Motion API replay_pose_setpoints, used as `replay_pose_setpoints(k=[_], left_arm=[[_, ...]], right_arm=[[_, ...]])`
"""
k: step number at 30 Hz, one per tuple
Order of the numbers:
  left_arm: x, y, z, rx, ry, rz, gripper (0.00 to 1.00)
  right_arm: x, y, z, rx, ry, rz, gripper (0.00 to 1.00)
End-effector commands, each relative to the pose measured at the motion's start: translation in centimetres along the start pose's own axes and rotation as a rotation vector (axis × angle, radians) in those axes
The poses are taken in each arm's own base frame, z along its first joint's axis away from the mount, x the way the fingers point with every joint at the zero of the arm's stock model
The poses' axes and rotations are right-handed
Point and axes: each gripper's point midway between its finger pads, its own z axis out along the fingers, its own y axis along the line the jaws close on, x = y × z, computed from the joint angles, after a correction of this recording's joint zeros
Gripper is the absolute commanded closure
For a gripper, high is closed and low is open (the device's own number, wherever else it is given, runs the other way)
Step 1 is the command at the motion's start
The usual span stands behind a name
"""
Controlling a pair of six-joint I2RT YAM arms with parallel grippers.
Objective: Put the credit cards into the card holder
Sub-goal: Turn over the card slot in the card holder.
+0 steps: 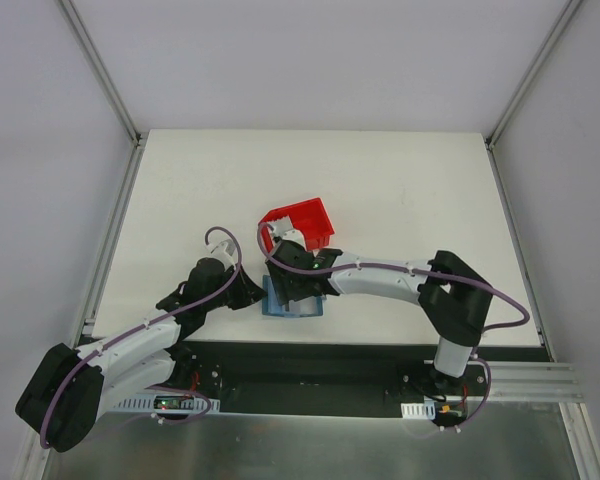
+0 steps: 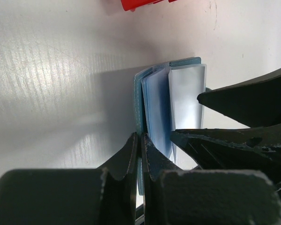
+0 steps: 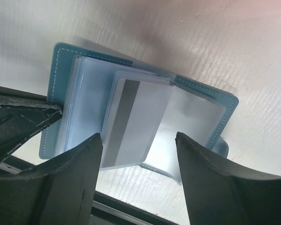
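Note:
The teal card holder [image 3: 61,65] lies open at the table's near edge, its clear sleeves fanned up. My left gripper [image 2: 140,140] is shut on the edge of its teal cover [image 2: 139,101], pinning it from the left. A white credit card [image 3: 143,119] with a grey stripe sits against a clear sleeve, its lower end sticking out. My right gripper [image 3: 138,140] is open, one finger on each side of that card. In the top view both grippers meet over the card holder [image 1: 280,308], the left gripper [image 1: 260,298] beside the right gripper [image 1: 298,285].
A red plastic bin [image 1: 305,220] stands just behind the card holder, its corner also in the left wrist view [image 2: 140,3]. The table's front edge and a dark rail [image 3: 131,211] run directly below the holder. My right fingers [image 2: 243,103] are over the holder's middle.

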Motion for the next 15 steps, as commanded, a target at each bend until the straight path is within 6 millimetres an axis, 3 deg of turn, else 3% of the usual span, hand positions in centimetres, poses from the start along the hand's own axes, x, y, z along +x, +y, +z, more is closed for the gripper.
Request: replay_pose_setpoints(k=[1, 15], left_arm=[[-0.3, -0.9, 0.0, 0.032, -0.005, 0.038, 1.00], [0.1, -0.1, 0.1, 0.005, 0.000, 0.035, 1.00]], right_arm=[[-1.8, -0.7, -2.6, 0.038, -0.059, -0.016, 0.35], [-1.0, -3.3, -3.4, 0.133, -0.048, -0.020, 0.39]])
